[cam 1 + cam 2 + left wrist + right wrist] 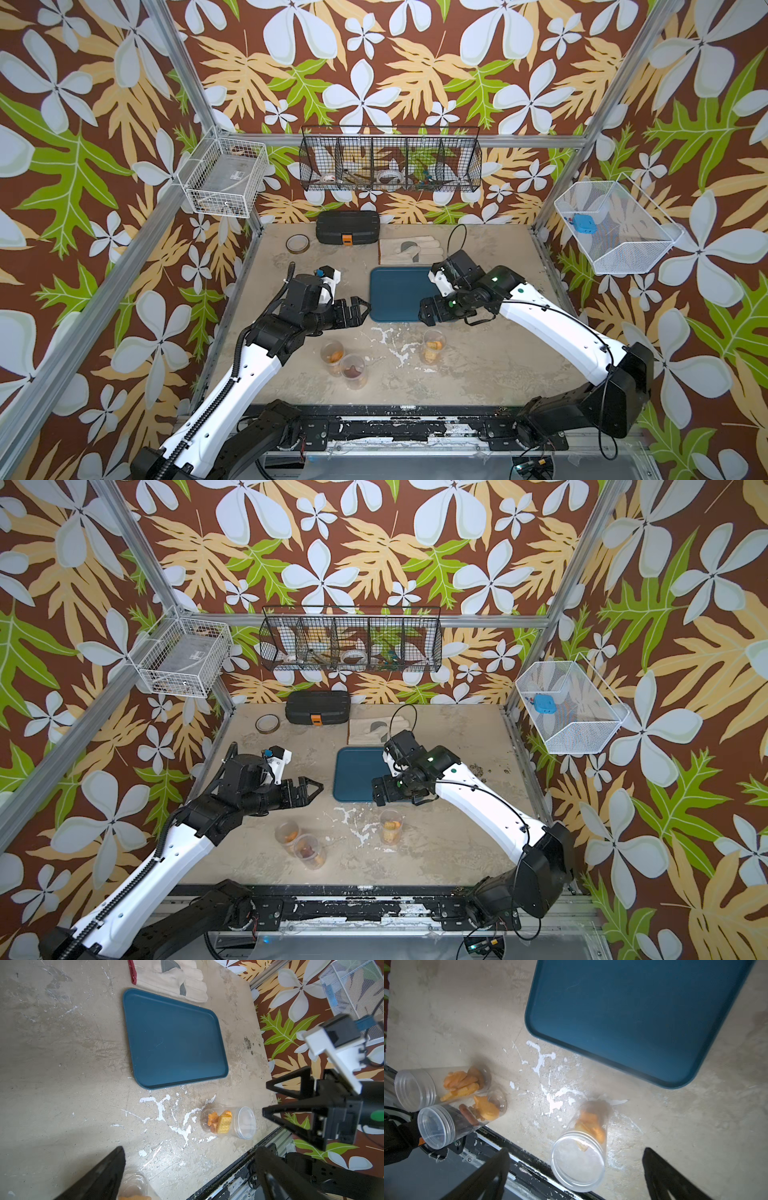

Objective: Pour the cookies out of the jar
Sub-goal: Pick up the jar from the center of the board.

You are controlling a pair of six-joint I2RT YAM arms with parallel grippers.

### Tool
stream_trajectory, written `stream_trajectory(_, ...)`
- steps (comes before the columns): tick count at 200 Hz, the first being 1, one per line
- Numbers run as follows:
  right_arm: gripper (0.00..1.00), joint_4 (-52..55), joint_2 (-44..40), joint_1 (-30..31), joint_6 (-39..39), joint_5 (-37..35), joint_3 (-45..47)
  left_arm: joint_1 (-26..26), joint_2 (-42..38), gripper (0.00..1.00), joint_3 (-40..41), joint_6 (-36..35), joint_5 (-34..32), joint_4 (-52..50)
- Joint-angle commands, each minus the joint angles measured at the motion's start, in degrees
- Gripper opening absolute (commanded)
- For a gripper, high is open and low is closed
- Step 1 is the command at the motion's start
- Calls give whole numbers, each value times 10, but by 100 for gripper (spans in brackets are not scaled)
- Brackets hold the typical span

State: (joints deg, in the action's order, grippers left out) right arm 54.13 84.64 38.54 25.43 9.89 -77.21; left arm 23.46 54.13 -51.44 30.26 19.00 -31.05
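Three clear lidded jars stand on the table, each holding orange cookies. One jar stands alone at the front right, with its cookies showing through the wall. My right gripper hovers open just above and behind it. Its lid shows between the spread fingers, untouched. Two more jars stand together at the front left. My left gripper is open and empty, raised behind those two.
A blue tray lies empty behind the jars. A work glove, a black case and a tape roll lie at the back. Wire baskets hang on the walls. White paint marks spot the table.
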Motion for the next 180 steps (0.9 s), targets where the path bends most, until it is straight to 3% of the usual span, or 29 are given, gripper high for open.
stream_trajectory(1, 100, 9, 13, 19, 24, -31, 5, 2, 2, 99, -9, -2, -6, -5)
stream_trajectory(92, 99, 1, 27, 29, 46, -34, 47, 11, 7, 100, -8, -11, -19, -9)
stream_trajectory(180, 93, 3, 36, 33, 44, -18, 69, 11, 5, 100, -6, -13, -27, -15)
